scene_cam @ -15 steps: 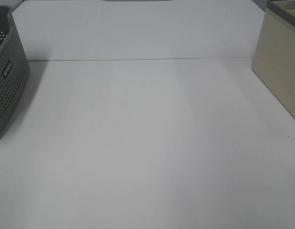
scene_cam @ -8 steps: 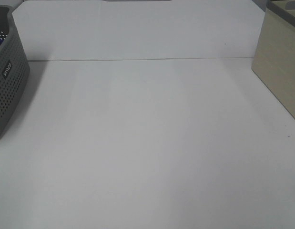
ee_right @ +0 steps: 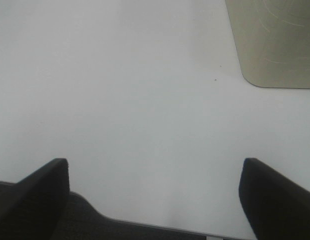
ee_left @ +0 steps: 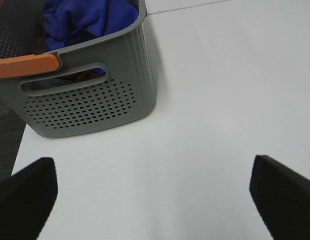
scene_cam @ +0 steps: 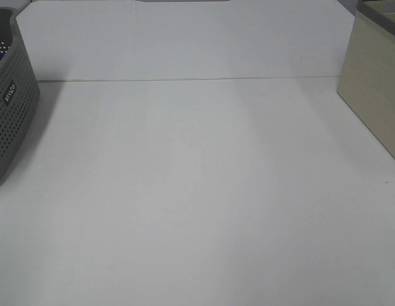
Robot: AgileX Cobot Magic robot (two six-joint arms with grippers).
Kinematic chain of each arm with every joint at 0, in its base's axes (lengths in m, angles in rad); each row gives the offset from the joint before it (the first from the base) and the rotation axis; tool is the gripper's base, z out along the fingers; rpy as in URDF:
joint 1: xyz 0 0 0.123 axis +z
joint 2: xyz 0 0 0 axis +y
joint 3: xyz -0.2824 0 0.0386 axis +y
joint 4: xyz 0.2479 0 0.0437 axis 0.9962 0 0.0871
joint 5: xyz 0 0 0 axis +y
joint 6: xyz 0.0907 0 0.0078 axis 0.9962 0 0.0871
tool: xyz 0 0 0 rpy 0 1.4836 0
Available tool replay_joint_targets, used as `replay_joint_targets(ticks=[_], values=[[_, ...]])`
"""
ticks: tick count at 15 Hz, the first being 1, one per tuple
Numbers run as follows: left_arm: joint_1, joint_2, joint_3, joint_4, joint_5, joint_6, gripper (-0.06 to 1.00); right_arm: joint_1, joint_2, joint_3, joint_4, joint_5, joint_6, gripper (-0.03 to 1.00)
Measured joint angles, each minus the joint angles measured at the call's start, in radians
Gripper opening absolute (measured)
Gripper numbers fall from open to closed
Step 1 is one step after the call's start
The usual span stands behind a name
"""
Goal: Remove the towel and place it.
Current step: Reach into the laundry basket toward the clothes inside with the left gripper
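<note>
One crumpled royal-blue towel [ee_left: 87, 20] is lying in one grey perforated basket [ee_left: 94, 102]; left hand [ee_left: 155, 192] and right hand [ee_right: 155, 195] are hanging released

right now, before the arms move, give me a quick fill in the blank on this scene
1. The towel in the grey basket is ____ in colour.
2. The left gripper and the right gripper are both ____.
3. The bar on the basket's rim is ____.

Missing words: blue; open; orange.
</note>
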Motion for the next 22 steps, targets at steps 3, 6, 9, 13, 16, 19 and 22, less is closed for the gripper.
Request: replay_joint_targets(ticks=[3,6,9,13,16,19,22], values=[[0.000,0.000,0.000,0.000,0.000,0.000,0.99,0.000,0.000,0.000,0.000,0.000,0.000,0.89],[0.000,0.130,-0.128,0.002,0.023,0.101,0.99,0.000,0.000,0.000,0.001,0.000,0.000,0.89],[0.000,0.363,-0.239,0.011,-0.046,0.175,0.99,0.000,0.000,0.000,0.001,0.000,0.000,0.89],[0.000,0.919,-0.541,0.065,-0.157,0.373,0.99,0.000,0.000,0.000,0.001,0.000,0.000,0.89],[0.000,1.188,-0.763,0.067,-0.100,0.519,0.99,0.000,0.000,0.000,0.001,0.000,0.000,0.89],[0.000,1.421,-1.019,0.086,0.036,0.685,0.99,0.000,0.000,0.000,0.001,0.000,0.000,0.89],[0.009,1.570,-1.122,0.277,0.126,0.819,0.99,0.000,0.000,0.000,0.001,0.000,0.000,0.89]])
